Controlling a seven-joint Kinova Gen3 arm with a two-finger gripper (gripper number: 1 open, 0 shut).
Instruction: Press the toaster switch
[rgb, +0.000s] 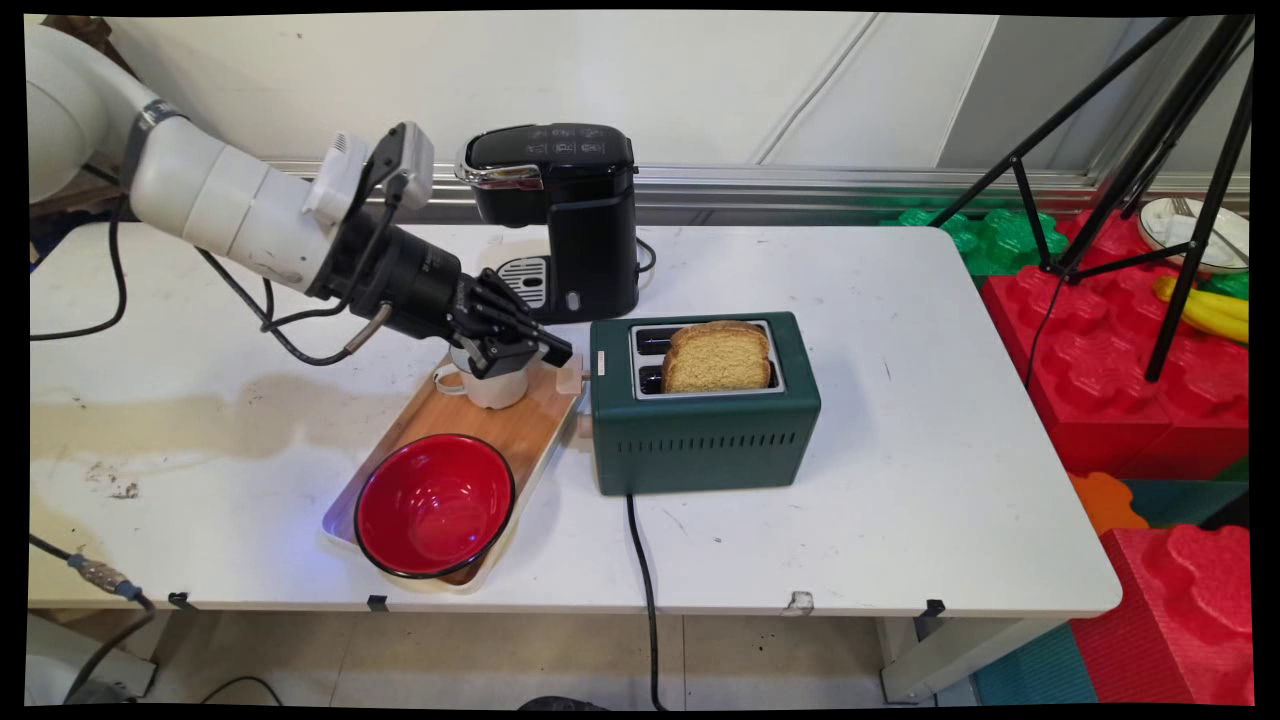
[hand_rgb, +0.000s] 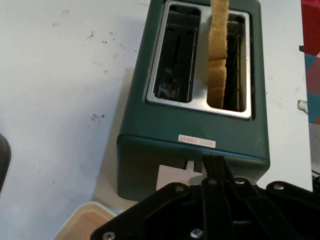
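Gripper (rgb: 545, 352) fingers closed, tip near green toaster's (rgb: 704, 420) lever, above white mug (rgb: 490, 385) at tray's (rgb: 520, 430) far end. One brown bread slice (rgb: 717, 355) upright in toaster's near slot.

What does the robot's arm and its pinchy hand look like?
The arm is made of fat, rounded white tubes with a grey ring near the top. Black cables hang from it. A small white-and-grey box sits by the wrist. The gripper is all black, with jointed bars and small screws.
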